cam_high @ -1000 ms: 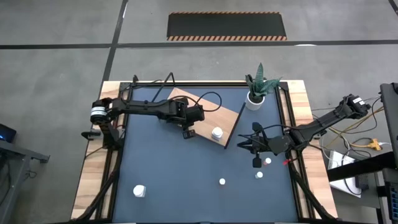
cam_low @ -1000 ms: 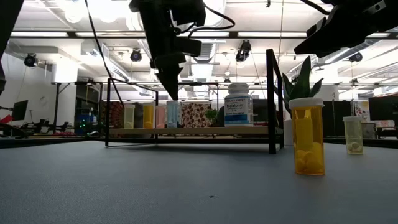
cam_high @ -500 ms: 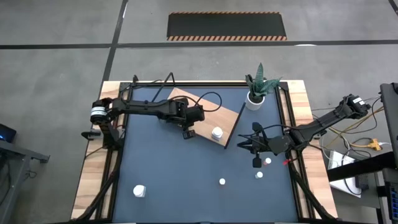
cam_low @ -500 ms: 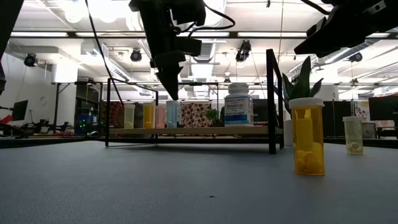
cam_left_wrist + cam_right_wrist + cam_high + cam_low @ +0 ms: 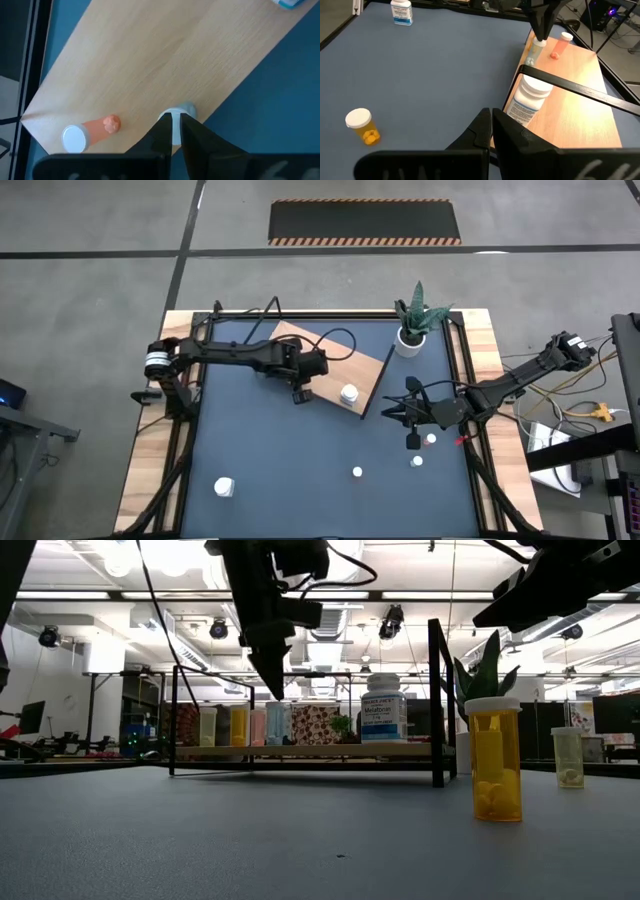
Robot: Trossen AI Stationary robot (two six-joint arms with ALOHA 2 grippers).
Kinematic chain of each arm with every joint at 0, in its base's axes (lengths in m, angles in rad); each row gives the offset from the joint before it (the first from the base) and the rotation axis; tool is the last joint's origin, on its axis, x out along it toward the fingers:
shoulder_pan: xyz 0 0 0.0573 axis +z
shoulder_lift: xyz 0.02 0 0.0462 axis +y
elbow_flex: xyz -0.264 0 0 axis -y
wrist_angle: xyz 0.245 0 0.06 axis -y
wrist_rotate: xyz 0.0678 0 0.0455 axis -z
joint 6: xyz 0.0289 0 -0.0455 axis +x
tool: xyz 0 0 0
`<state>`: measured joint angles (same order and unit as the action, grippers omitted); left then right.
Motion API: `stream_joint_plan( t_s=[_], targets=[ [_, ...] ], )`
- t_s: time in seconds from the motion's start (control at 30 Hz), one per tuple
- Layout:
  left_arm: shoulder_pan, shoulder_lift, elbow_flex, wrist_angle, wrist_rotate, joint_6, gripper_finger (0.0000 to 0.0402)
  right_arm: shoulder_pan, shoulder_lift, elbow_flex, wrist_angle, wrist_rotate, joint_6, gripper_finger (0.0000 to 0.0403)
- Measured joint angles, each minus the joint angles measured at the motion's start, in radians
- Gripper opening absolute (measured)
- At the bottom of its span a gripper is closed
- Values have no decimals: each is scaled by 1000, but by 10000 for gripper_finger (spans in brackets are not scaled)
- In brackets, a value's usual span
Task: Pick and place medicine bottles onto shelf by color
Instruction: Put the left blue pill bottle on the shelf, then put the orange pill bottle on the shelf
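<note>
Left tool (image 5: 301, 394) hovers shut over the shelf (image 5: 325, 352) edge.

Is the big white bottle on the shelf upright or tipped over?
Upright. The white bottle stands on its base on the shelf, cap up, label readable in the low view.

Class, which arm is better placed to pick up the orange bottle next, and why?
Right. The right gripper hovers beside the orange bottle on the table, while the left gripper is over the shelf, farther away.

Nine bottles (image 5: 349, 393), one shelf (image 5: 362, 368), one plant (image 5: 415, 315).
</note>
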<state>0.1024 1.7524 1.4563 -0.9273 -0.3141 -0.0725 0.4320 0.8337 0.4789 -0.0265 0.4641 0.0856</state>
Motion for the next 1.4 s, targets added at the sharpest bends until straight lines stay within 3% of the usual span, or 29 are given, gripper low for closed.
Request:
stream_joint_plan(
  t_s=[0.23, 0.43, 0.7, 0.97, 1.13, 1.4],
  targets=[
    [-28, -71, 12, 14, 0, -17, 17, 0, 0, 0, 1, 0, -4, 9],
    [-186, -174, -26, 226, -11, 24, 17, 4, 15, 0, 34, -2, 57, 16],
    [-423, -273, -173, 608, -106, 203, 17, 16, 176, 20, 240, -54, -13, 93],
    [-525, -334, -321, 848, -108, 322, 17, 50, 366, 165, 237, -112, -58, 161],
    [-531, -360, -368, 871, -111, 322, 17, 84, 457, 288, 109, -221, -36, 176],
    [-530, -366, -381, 883, -114, 347, 17, 122, 635, 476, -189, -239, 137, 178]
  ],
)
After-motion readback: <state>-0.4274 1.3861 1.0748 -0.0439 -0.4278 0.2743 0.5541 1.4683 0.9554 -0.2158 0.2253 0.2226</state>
